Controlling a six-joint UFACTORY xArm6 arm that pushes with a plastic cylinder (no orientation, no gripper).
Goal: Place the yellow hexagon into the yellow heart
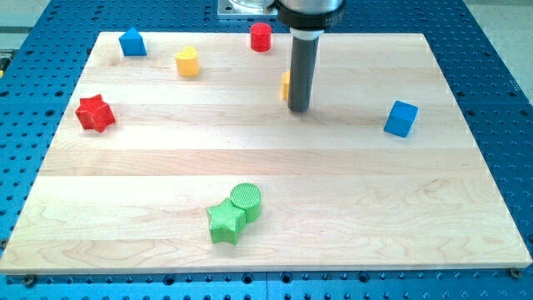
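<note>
My tip (300, 109) rests on the wooden board (266, 167) in the upper middle. A yellow block (286, 86) shows only as a sliver at the rod's left side, just above the tip and touching or nearly touching the rod; its shape is hidden. A second yellow block (187, 62) sits well to the view's left of the tip, near the board's top edge; its rounded outline could be the heart, but I cannot tell for sure. The two yellow blocks are far apart.
A red cylinder (261, 37) stands at the top, just left of the rod. A blue block (132, 42) is at top left, a red star (95, 112) at left and a blue cube (401, 118) at right. A green star (225, 222) touches a green cylinder (246, 200) at bottom centre.
</note>
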